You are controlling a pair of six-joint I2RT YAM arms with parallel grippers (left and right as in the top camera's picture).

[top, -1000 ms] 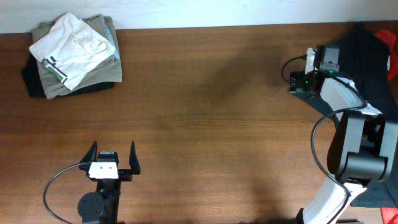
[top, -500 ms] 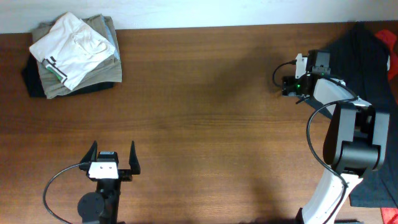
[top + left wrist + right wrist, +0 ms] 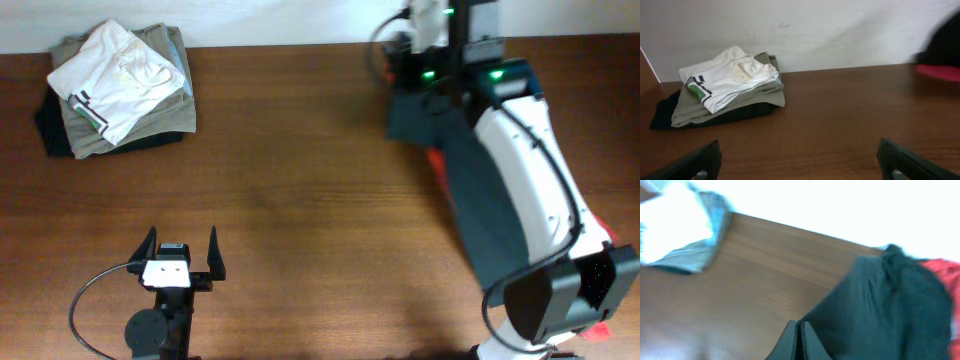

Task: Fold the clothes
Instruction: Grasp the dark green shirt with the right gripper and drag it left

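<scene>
Overhead view: right gripper [image 3: 798, 332] pinched shut on the black T-shirt [image 3: 470, 200], which dangles over the right side of the table [image 3: 300, 200].
Red shirt [image 3: 437, 166] looks snagged underneath and could get dragged along; left gripper [image 3: 181, 240] sits open, no help.

Brown wooden table [image 3: 300, 210] across the whole frame, folded pile at upper left, white garment [image 3: 115, 70] with green trim on top, khaki one [image 3: 165, 118] beneath, dark one [image 3: 48, 128] lowest, sliver of red-orange shirt [image 3: 437, 165] right of centre, white wall [image 3: 840, 30] behind.
</scene>
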